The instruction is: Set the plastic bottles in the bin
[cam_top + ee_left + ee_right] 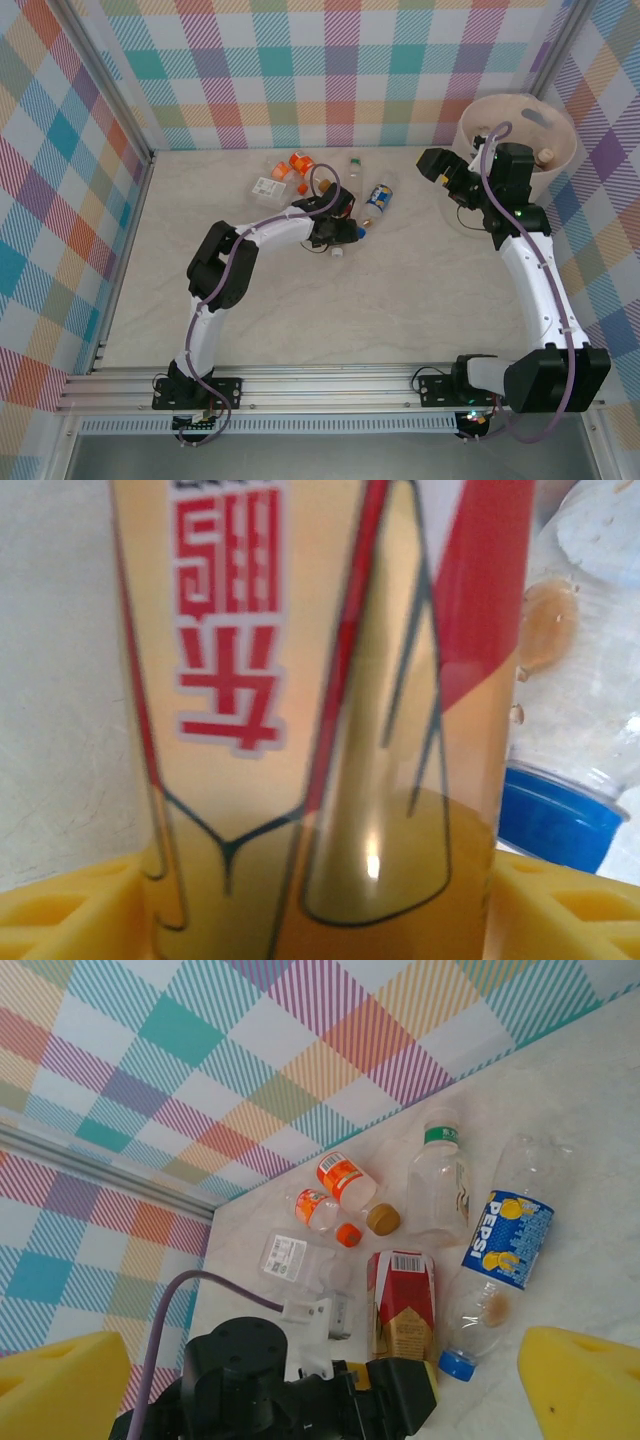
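My left gripper point(320, 905) has its yellow pads point(70, 915) against both sides of a red and gold labelled bottle point(300, 730), low on the table among the plastic bottles. The same bottle point(403, 1300) lies with its end in the left gripper point(400, 1385). Beside it lies a clear Pepsi bottle point(505, 1240) with a blue cap point(560, 815). My right gripper point(440, 165) hangs open and empty by the bin point(520, 125), a cream bucket at the far right. A bottle with a brown cap point(545, 155) lies inside the bin.
Behind the left gripper point(345, 232) lie a green-capped clear bottle point(438, 1185), two orange-labelled bottles point(345, 1178) and a flattened clear bottle with a white label point(290, 1257). Chequered walls close the table on three sides. A metal rail point(330, 385) runs along the near edge.
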Controlling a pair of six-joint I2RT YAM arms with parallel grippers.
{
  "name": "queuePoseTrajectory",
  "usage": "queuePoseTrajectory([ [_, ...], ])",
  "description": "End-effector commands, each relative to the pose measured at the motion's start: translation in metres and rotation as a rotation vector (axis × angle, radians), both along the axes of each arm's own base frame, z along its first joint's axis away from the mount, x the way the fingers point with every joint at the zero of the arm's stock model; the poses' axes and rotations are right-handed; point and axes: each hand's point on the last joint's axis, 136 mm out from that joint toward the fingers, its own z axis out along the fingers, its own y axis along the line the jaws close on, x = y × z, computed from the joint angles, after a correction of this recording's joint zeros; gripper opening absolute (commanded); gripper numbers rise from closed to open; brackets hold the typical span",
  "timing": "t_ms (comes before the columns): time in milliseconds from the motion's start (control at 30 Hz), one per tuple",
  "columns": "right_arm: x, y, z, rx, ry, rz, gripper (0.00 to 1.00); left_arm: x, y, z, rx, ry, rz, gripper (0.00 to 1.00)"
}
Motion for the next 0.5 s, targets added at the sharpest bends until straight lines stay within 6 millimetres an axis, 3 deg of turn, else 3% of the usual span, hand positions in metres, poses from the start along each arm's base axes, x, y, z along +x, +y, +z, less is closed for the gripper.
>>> queuePoseTrajectory([
  [0,-0.003,0.011,-0.003,-0.006,0.005,0.043,1.0,0.006,-0.001,-0.004,-0.008,-0.017,-0.016,0.7],
  [233,-0.01,0.029,-0.009,-0.03,0.03,0.115,1.0,0.005,0.002,0.013,-0.022,-0.071,-0.041,0.55],
  [467,-0.013,0.039,-0.023,-0.035,0.069,0.139,1.0,-0.001,0.013,0.049,-0.032,-0.169,-0.061,0.52],
])
